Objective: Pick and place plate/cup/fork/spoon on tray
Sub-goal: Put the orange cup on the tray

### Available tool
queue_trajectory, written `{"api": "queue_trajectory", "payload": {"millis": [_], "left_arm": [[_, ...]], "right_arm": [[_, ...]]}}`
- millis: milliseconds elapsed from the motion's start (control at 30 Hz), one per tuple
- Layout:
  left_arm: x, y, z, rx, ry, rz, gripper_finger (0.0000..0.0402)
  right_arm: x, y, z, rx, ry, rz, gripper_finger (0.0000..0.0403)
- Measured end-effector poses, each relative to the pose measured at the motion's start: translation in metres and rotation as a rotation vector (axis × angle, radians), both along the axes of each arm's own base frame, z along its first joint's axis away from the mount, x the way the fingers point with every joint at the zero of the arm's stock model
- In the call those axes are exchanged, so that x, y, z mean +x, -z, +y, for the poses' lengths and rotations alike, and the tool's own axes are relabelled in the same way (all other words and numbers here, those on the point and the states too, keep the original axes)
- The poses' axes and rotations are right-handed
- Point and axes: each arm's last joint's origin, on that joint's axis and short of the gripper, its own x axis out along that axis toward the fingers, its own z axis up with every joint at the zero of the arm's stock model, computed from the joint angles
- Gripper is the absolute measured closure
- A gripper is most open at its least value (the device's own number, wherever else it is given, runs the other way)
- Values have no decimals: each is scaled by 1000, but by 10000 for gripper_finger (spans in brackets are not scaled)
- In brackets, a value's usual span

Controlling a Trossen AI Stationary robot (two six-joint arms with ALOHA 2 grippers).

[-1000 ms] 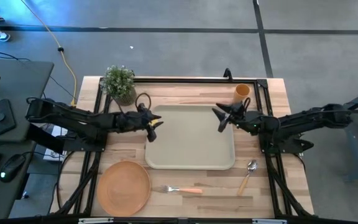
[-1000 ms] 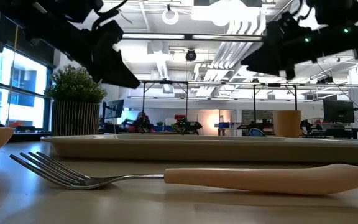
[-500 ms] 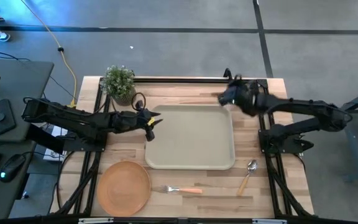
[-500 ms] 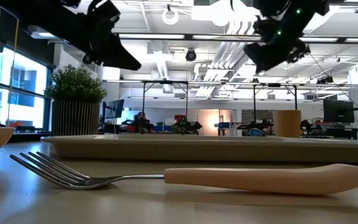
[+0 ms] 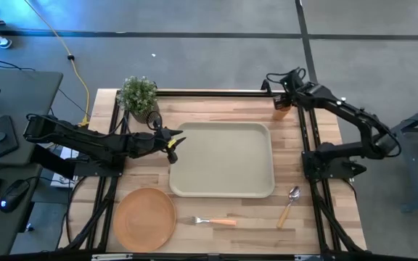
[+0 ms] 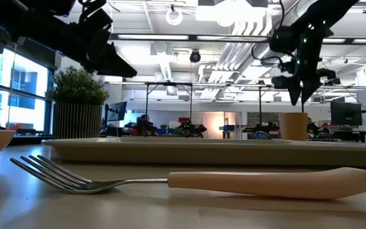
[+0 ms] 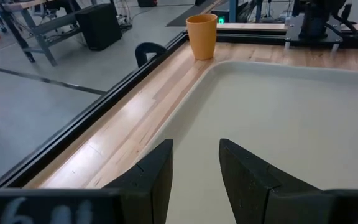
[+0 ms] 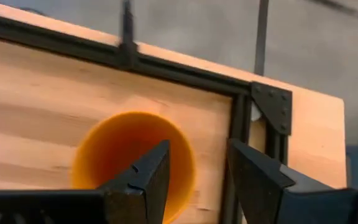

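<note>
step in hand: cup (image 5: 282,109) pickup. right gripper (image 5: 281,96) hovers above it, fingers apart; next it must descend, straddle the rim and close. left gripper (image 5: 174,141), fingers apart, waits at the tray (image 5: 223,161) edge.

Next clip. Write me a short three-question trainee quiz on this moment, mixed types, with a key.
1. True or false: the plate already lies on the tray.
2. Which gripper hangs above the cup? A) left B) right
3. Fill in: the fork lies on the table between the plate and the ____.

Key:
1. False; it lies on the table, off the tray's near left corner.
2. B; the right gripper, fingers open, looks down into it.
3. spoon.
</note>
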Motion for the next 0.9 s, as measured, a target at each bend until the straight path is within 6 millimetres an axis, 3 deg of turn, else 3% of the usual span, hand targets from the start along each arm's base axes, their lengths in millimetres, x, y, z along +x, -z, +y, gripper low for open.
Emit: {"api": "queue_trajectory", "payload": {"millis": [500, 600, 767, 900], "left_arm": [[0, 0, -1, 9, 13, 8, 282], [0, 1, -1, 3, 16, 9, 282], [0, 0, -2, -4, 14, 0, 282], [1, -1, -2, -11, 13, -19, 282]], "right_arm": [[10, 48, -26, 225, -28, 76, 257], [12, 49, -28, 225, -54, 66, 288], [13, 42, -26, 217, -123, 21, 382], [14, 27, -23, 179, -157, 0, 386]]}}
